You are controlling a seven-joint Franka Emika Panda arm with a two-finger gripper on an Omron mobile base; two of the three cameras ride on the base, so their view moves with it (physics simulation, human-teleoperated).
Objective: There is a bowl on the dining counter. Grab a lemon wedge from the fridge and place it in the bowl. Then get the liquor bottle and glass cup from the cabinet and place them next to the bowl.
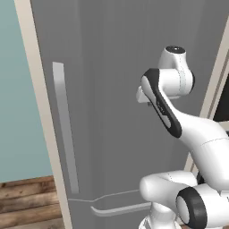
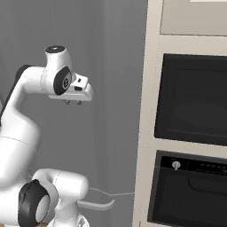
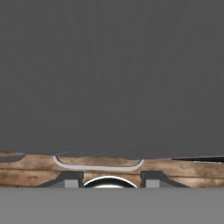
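Your two-finger gripper (image 3: pixel 108 178) part open, empty; tall flat grey fridge (image 1: pixel 112 67) bar handle (image 1: pixel 65 127) runs 12-to-6; right base view adds black ovens (image 2: pixel 191 99) at 3.

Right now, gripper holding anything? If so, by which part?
Nothing held. The gripper hangs in front of the closed fridge, its fingers apart with nothing between them.

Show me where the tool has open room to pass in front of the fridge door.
Open stretch: the flat grey fridge door face between the vertical bar handle on the left and the tool, which hangs in front of the door with nothing between its fingers. Tighter: low down, where the curved lower handle meets the robot's base, and rightward at the beige surround beside the black ovens.
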